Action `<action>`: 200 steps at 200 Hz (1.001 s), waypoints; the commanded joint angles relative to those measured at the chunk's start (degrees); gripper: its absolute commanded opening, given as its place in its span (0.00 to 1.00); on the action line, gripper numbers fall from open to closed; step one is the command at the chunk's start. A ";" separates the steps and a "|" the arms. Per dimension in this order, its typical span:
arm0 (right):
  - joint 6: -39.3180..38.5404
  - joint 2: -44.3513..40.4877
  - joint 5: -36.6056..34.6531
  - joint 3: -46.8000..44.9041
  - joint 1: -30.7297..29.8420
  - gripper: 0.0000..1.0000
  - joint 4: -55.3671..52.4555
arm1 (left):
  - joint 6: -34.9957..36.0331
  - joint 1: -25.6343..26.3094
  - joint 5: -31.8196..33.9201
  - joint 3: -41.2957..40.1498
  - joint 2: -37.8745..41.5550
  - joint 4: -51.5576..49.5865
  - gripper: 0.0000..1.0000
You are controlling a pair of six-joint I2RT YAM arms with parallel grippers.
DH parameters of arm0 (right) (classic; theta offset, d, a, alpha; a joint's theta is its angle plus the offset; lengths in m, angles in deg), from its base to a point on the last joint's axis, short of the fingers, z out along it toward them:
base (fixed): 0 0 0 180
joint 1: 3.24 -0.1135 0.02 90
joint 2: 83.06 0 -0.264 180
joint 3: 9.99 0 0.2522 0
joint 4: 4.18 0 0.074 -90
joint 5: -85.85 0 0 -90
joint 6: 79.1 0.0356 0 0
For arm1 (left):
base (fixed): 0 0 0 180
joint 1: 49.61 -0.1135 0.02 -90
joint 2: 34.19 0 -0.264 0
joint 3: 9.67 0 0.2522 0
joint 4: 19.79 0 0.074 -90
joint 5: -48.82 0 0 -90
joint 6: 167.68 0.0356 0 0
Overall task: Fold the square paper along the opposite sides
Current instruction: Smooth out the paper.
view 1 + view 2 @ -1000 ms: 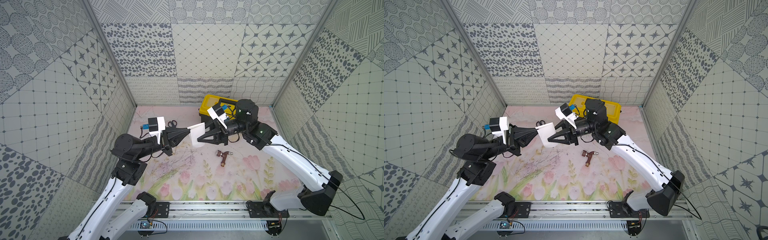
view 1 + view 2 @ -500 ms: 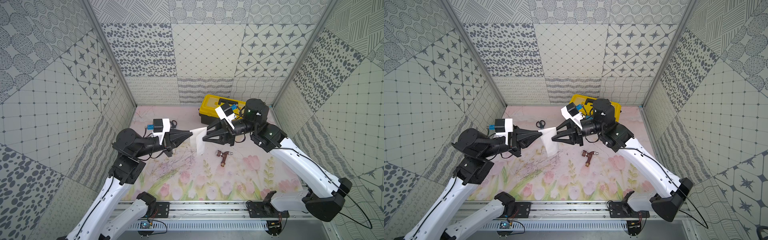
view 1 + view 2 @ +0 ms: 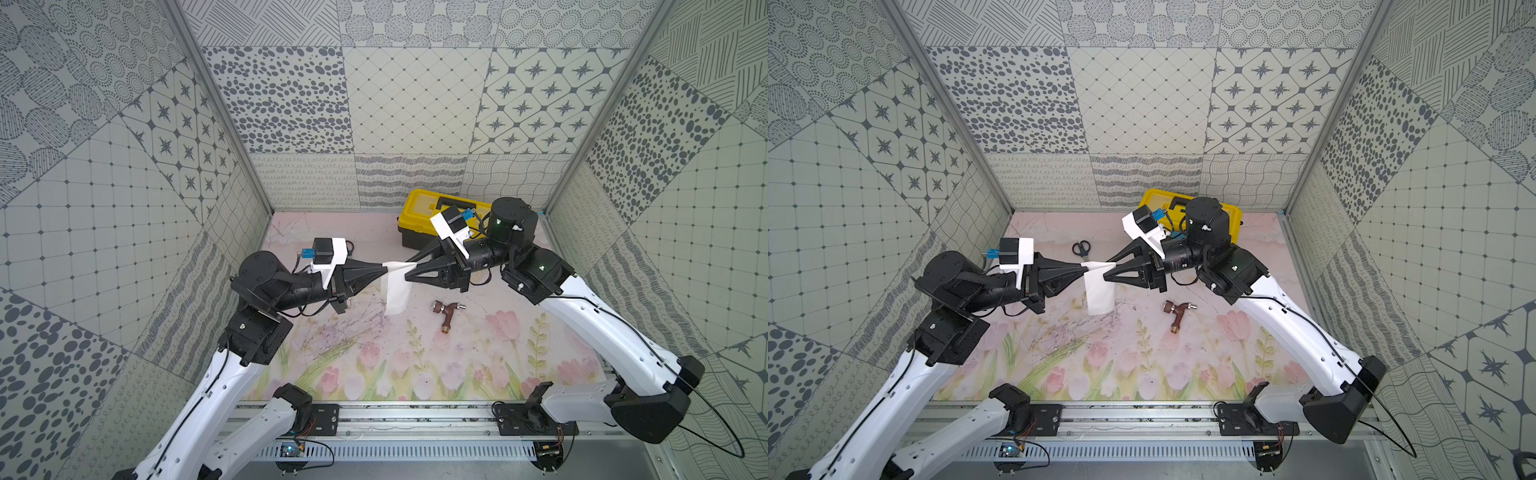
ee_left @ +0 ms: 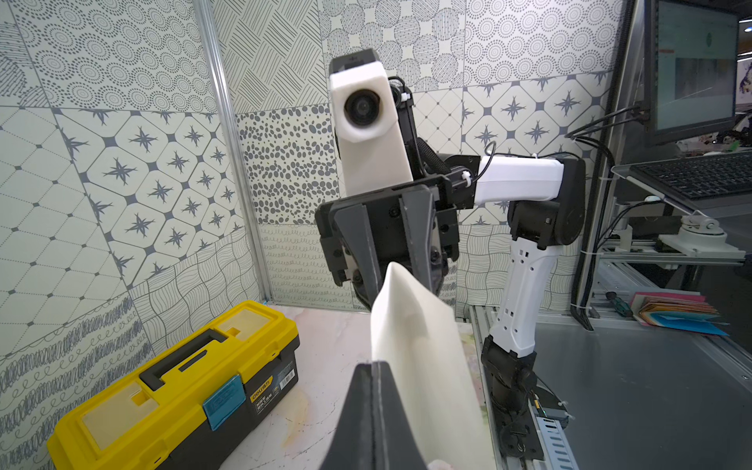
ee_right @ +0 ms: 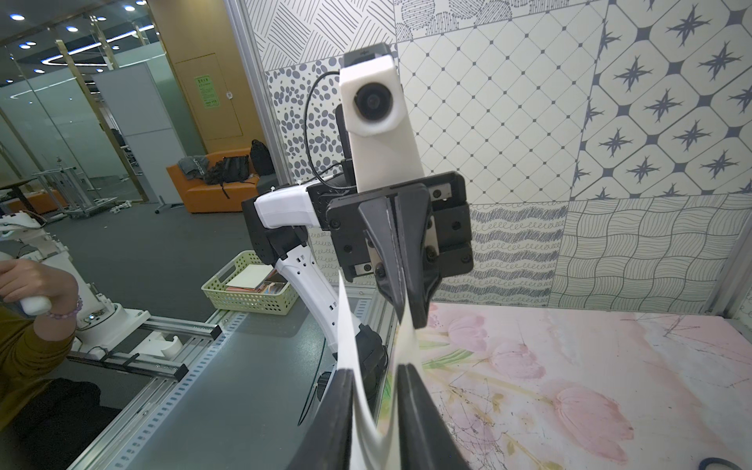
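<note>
Holding the square paper (image 3: 397, 291) up over the counter (image 3: 374, 365) is the left end effector (image 3: 384, 268). It is closed, both fingers pressed together on the sheet's top edge. The left wrist view shows the paper (image 4: 419, 346) coming straight out of the shut fingertips.

The right end effector (image 3: 409, 272) faces it tip to tip, at the opposite end of that same top edge. In the right wrist view its jaws stand a little apart, with the paper (image 5: 366, 407) running between the fingers (image 5: 342, 407). The sheet lies against one finger and shows a gap to the other, so it is not clamped: narrowly open around the edge.

The paper sits about mid-counter between the two arms in both top views. It hangs down from the held edge, curved and bowed rather than flat. Cannot tell if the bottom edge touches the counter.

A yellow toolbox (image 3: 419, 216) with a black handle sits lid shut at the back of the counter by the rear wall, behind the right wrist. A brown tap (image 3: 446, 313) lies flat on the counter on the right arm's side of the paper, near it but apart. Scissors (image 3: 1080, 248) lie at the back behind the left end effector's tip, seen in a top view. The counter has a pink floral print with scribble marks.
</note>
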 commanded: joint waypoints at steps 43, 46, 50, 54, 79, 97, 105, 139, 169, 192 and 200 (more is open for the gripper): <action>-0.13 1.38 1.05 1.55 -0.34 0.19 0.68 | 0.38 -0.15 -1.48 1.02 -0.21 2.08 0.00; -0.13 1.36 1.05 1.54 -0.41 0.19 0.70 | 0.42 -0.15 -1.46 1.07 -0.22 2.14 0.00; -0.12 1.41 1.05 1.54 -0.43 0.18 0.68 | 0.43 -0.15 -1.40 1.02 -0.17 2.14 0.00; -0.09 1.46 1.05 1.54 -0.43 0.18 0.68 | 0.43 -0.15 -1.48 1.03 -0.07 2.12 0.00; -0.11 1.70 0.96 1.45 -0.52 0.17 0.70 | 0.38 -0.16 -1.40 1.02 -0.01 2.15 0.00; -0.21 1.63 0.88 1.39 -0.52 0.16 0.70 | 0.34 -0.15 -1.50 1.02 0.07 2.11 0.00; -0.22 1.70 0.87 1.37 -0.52 0.15 0.68 | 0.34 -0.18 -1.50 1.00 0.09 2.19 0.00; -0.21 1.91 0.78 1.31 -0.69 0.13 0.73 | 0.27 -0.15 -1.60 0.94 -0.04 2.27 0.00; -0.11 2.32 0.78 1.32 -0.91 0.11 0.71 | 0.25 -0.14 -1.59 0.95 0.00 2.39 0.00; -0.14 2.58 0.78 1.28 -1.07 0.10 0.68 | 0.25 -0.16 -1.71 0.94 0.00 2.39 0.00; -0.09 2.57 0.78 1.32 -1.08 0.10 0.72 | 0.25 -0.16 -1.74 0.87 0.00 2.37 0.00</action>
